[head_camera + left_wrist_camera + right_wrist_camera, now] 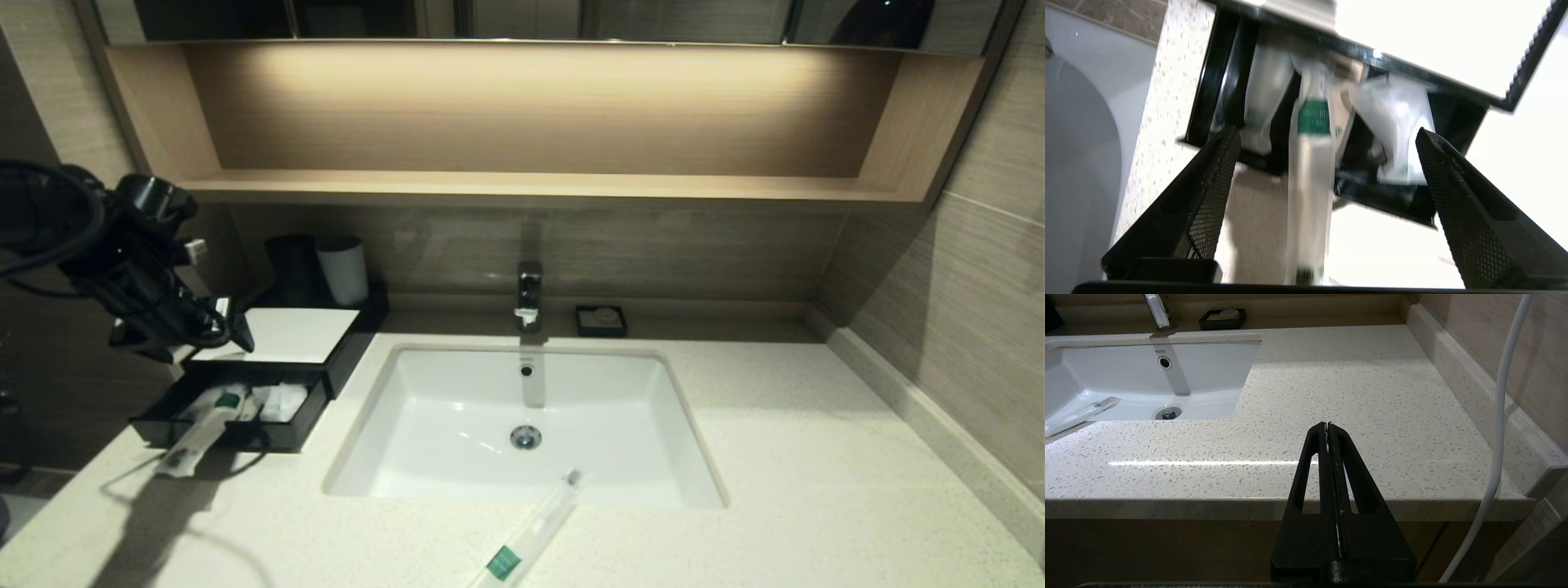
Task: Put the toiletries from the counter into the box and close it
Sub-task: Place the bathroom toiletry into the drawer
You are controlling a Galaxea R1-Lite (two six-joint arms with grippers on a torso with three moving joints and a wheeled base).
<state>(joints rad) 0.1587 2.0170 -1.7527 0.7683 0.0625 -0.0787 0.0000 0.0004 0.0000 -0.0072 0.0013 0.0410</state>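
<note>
Two cups [322,269] behind box [290,335], soap dish [601,320] beside faucet [529,296].

Walls: brown wood-grain tiles [971,269] line the back and the right side, with a pale raised kerb [1457,367] along their foot.
Shelf: a light wooden niche [531,184] runs wide above the basin, glowing under a warm strip hidden at its top.
Mirror: dark mirrored panels [539,16] sit above the niche.
Counter: speckled cream stone [816,457], glossy with a streak of reflected light.
Sink: a white rectangular basin [457,408], chrome drain, chrome tap [529,296] behind.
Back ledge: a small black soap dish [601,320]; two cups, one dark, one white [343,269].
</note>
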